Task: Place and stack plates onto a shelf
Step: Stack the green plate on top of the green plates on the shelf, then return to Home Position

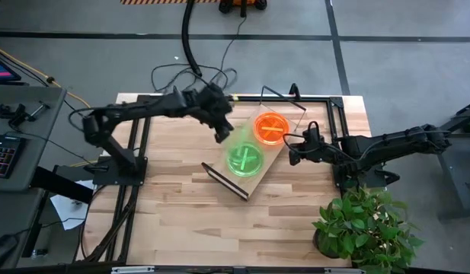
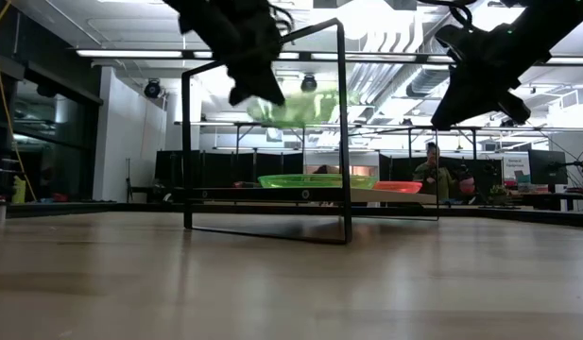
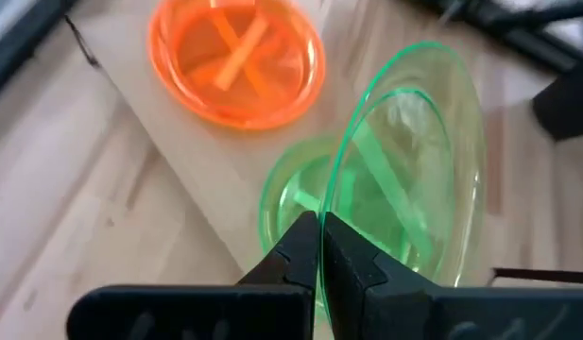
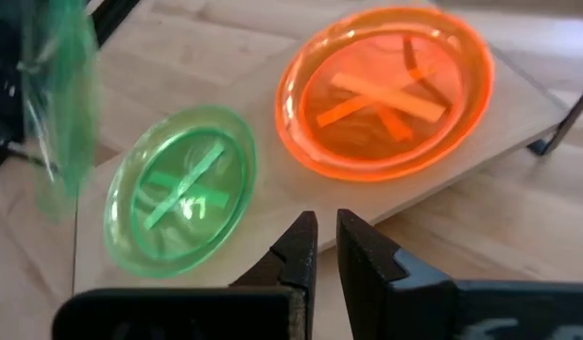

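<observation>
Pinching the rim of a green plate (image 3: 414, 170) between its pressed-together fingers, the left gripper (image 1: 222, 131) hangs above the shelf's (image 1: 254, 181) left side, the plate tilted up on edge in the air over another green plate (image 1: 244, 159). That second green plate lies flat on the shelf, toward the end with the dark edge. Just beyond it on the same board sits an orange plate (image 1: 271, 126). Off the shelf's right side, beside the orange plate, the right gripper (image 1: 297, 146) hovers with its fingers nearly together, a narrow gap between them and nothing held.
</observation>
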